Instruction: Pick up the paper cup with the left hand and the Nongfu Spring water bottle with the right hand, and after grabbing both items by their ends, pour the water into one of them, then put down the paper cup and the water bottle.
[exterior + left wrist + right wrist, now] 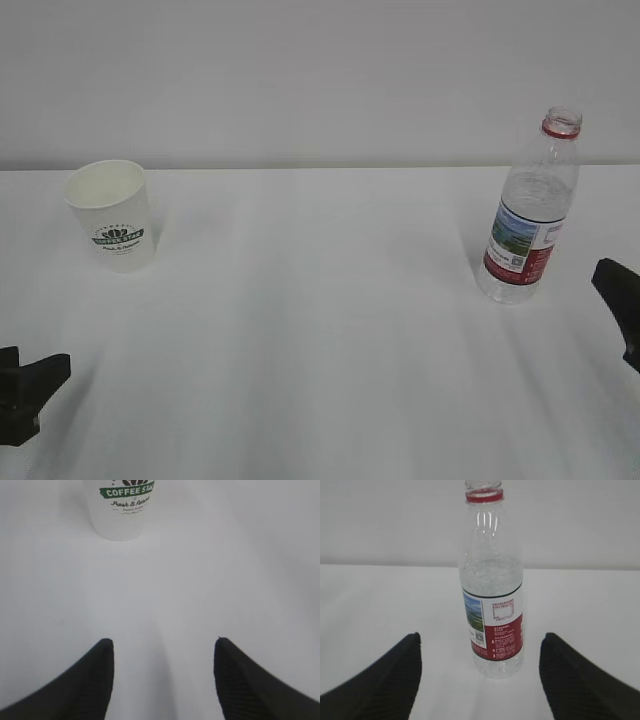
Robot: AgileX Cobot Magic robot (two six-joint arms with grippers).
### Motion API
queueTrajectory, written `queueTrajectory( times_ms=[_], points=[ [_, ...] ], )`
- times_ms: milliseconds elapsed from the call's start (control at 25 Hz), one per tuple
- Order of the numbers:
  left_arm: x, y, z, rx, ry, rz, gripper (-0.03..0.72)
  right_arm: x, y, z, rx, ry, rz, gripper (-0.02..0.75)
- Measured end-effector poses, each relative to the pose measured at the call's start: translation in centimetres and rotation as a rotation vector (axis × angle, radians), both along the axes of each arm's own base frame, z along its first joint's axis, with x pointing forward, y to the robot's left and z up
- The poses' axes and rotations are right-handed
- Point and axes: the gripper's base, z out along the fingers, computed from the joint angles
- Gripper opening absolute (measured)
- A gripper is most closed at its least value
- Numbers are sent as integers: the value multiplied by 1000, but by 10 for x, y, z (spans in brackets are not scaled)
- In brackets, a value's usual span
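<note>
Here, on a white surface (320,330), the upright bottle (528,215) stands at 12 o'clock from the right end effector (480,680), and the cup (112,215) at 12 o'clock from the left end effector (162,680); both end effectors spread wide, grasping nothing.

A bare test setup, likely a lab, is suggested: a plain white counter (320,330) is backed directly by a blank white wall (300,70) behind it.

Paper cup (120,507) has "COFFEE STA…" on a green banner, cut off at 3 o'clock, script underneath like "Fresh & Natural". Bottle (492,585) label print's too tiny to read.
</note>
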Motion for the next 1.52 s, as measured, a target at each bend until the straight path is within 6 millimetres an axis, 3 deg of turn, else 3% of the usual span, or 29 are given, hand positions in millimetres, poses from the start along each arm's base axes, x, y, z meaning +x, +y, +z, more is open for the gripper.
queueTrajectory(
  times_ms=[280,720,960,1360,1520],
  points=[
    [0,0,0,-2,-6,-1,461,7,3,-17,-19,78,29,554],
    [3,0,1,-3,-17,-1,461,11,7,-23,15,-21,55,554],
    [18,-2,6,-7,-66,-1,461,14,7,-38,4,63,61,553],
    [23,-4,8,-9,-87,-20,461,14,8,-53,-5,150,61,553],
    [29,-9,12,-11,-114,-81,520,14,8,-53,-5,150,62,553]
  ],
)
